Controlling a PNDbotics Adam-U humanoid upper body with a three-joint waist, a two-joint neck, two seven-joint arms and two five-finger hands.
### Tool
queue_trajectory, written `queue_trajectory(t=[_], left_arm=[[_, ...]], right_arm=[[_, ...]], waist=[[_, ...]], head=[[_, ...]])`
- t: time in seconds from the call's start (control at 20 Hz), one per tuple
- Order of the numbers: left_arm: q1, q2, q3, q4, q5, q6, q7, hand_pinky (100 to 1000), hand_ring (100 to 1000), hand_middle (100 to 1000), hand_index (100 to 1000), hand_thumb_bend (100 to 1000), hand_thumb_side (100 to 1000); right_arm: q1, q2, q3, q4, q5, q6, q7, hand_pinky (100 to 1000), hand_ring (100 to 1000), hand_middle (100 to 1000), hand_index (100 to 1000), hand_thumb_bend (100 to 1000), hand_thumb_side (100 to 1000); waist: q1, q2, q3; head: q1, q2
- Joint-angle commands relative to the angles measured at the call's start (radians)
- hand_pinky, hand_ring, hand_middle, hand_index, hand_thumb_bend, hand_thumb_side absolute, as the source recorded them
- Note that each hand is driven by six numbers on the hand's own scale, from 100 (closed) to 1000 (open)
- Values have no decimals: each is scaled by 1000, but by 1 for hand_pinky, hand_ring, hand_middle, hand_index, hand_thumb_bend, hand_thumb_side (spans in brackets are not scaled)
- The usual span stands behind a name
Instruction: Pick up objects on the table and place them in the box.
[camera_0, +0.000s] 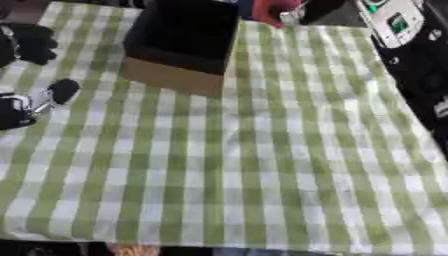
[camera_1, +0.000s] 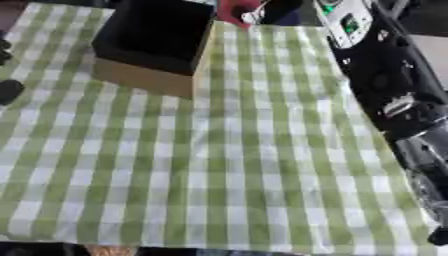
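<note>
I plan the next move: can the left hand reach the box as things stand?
Probably yes. The left hand shows at the table's left edge, the box stands open-topped just beyond it, and only bare cloth lies between them.

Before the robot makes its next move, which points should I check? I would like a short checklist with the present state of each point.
1. Box open at the top, standing on the checked cloth: ok.
2. Box inside free to take things: cannot tell, it looks only dark.
3. An object to pick up lying on the cloth: not ok, none shows in either view.
4. Left hand in view at the left edge of the cloth: ok, and it holds nothing.
5. Right hand in view: not ok, only the right arm shows along the right edge.
6. Red thing behind the box: cannot tell what it is.
</note>
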Motion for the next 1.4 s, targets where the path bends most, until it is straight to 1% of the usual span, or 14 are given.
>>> queue_trajectory(t=[0.05,0.15,0.25,0.3,0.45,0.5,0.55,0.6,0.65,0.7,1.15,1.25,1.35,1.4], left_arm=[[-27,-10,-19,-15,14,-5,-27,690,667,652,795,590,460],[-34,-17,-25,-16,17,-7,-34,689,666,652,795,590,461],[-55,-40,-44,-20,24,-11,-52,688,666,651,794,590,461],[-62,-48,-49,-22,27,-12,-58,688,665,651,794,589,461],[-80,-65,-57,-32,33,-14,-69,688,664,649,794,590,460],[-84,-67,-58,-35,35,-14,-71,688,664,649,794,590,460],[-86,-68,-58,-38,36,-14,-73,688,664,649,794,590,461],[-88,-69,-59,-40,37,-13,-74,688,664,649,794,589,461],[-89,-70,-59,-41,38,-12,-75,688,664,649,794,589,461],[-90,-70,-59,-42,38,-12,-75,689,664,650,794,589,462],[-97,-71,-61,-39,41,-10,-80,689,665,650,795,588,464],[-97,-70,-62,-37,40,-10,-81,689,665,651,795,587,465],[-97,-70,-62,-36,40,-11,-81,689,665,651,795,588,464],[-97,-69,-61,-35,40,-10,-81,689,665,651,795,587,464]], right_arm=[[-34,-22,-7,-13,22,1,-43,770,681,670,823,302,100],[-37,-18,-7,-6,31,-1,-50,773,684,678,827,299,100],[-42,-10,-14,15,51,2,-52,774,687,683,829,298,100],[-44,-7,-17,25,63,2,-54,774,688,684,830,298,100],[-41,7,-30,56,96,3,-67,775,692,695,835,298,100],[-39,12,-32,66,108,2,-71,776,695,698,837,404,100],[-36,17,-33,76,119,0,-73,778,702,710,842,302,100],[-34,22,-34,84,129,-2,-73,779,705,716,843,303,100],[-31,26,-35,92,138,-4,-72,783,717,738,852,342,100],[-29,31,-36,100,145,-6,-68,787,730,758,863,324,100],[-13,59,-25,126,174,-30,12,814,786,844,917,378,103],[-12,57,-24,120,175,-35,16,819,796,861,926,372,169],[-12,54,-26,112,169,-37,11,820,799,863,926,361,195],[-12,52,-27,104,160,-39,4,820,799,861,923,359,194]], waist=[[1,-14,14],[-1,-10,30],[-7,3,79],[-9,9,96],[-14,26,126],[-15,30,131],[-15,34,135],[-15,37,137],[-15,39,138],[-15,41,139],[-11,51,126],[-10,52,119],[-9,51,112],[-7,50,107]], head=[[-32,-18],[-49,-22],[-101,-30],[-121,-32],[-164,-35],[-172,-35],[-179,-35],[-184,-34],[-186,-33],[-188,-32],[-179,-28],[-178,-27],[-177,-25],[-175,-25]])
